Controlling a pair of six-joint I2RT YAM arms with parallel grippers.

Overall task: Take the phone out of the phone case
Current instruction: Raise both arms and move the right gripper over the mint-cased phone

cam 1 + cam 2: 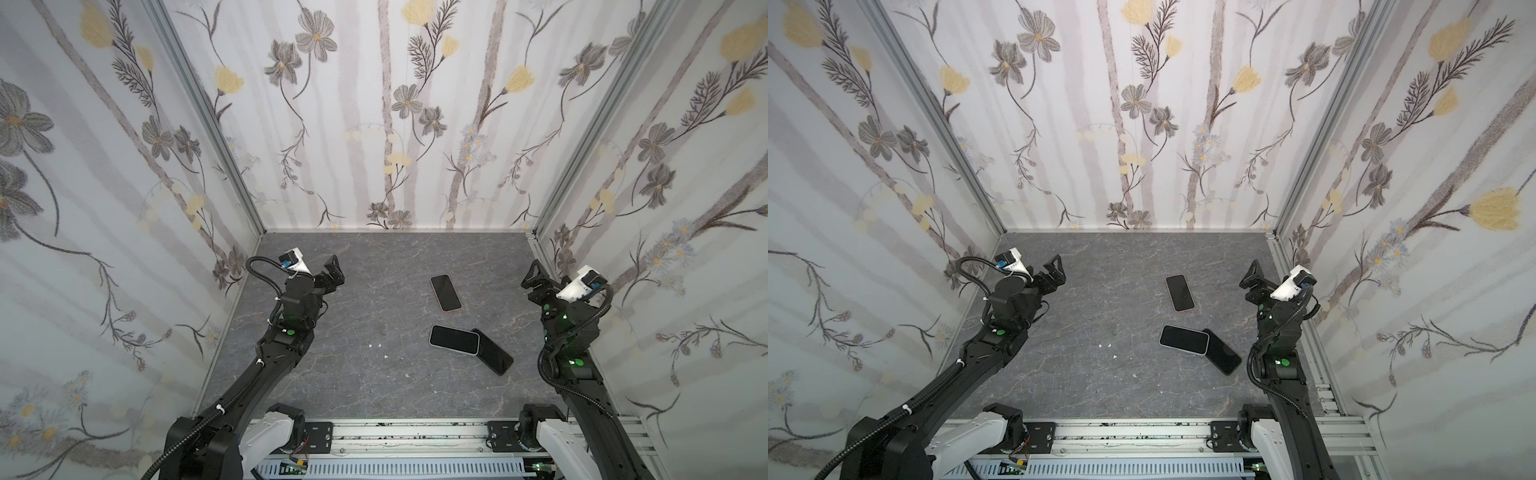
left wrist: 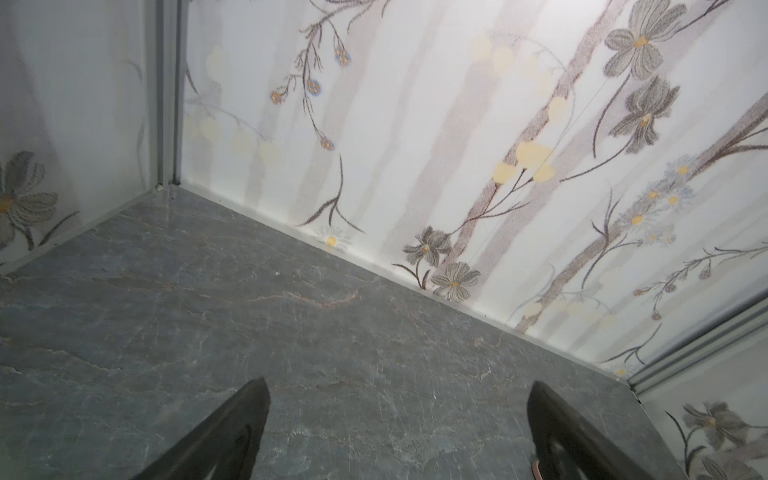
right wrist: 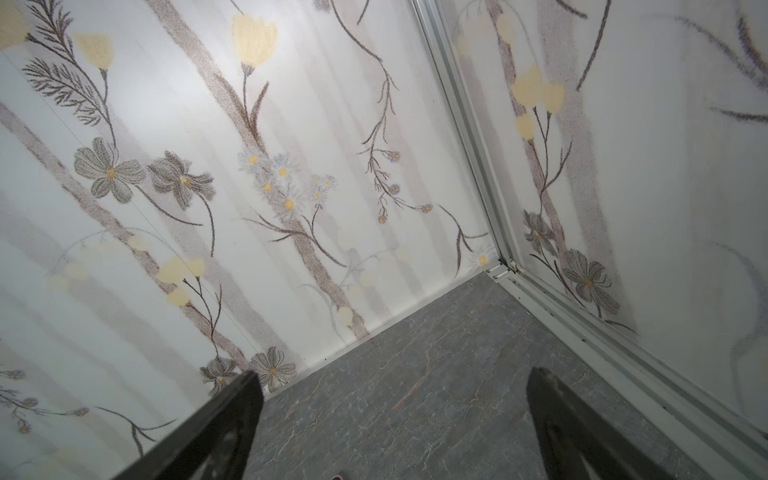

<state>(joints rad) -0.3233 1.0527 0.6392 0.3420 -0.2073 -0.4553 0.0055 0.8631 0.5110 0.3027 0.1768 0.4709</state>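
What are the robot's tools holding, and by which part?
Nothing. The left tool and the right tool are both open and empty, away from the phones lying on the table.

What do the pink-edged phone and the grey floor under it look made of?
Pink-edged phone: dark glossy face, likely glass; its pink edge may be a soft plastic case, too small to tell. Floor: grey surface with marble-like veins, dull sheen; probably a printed sheet rather than stone.
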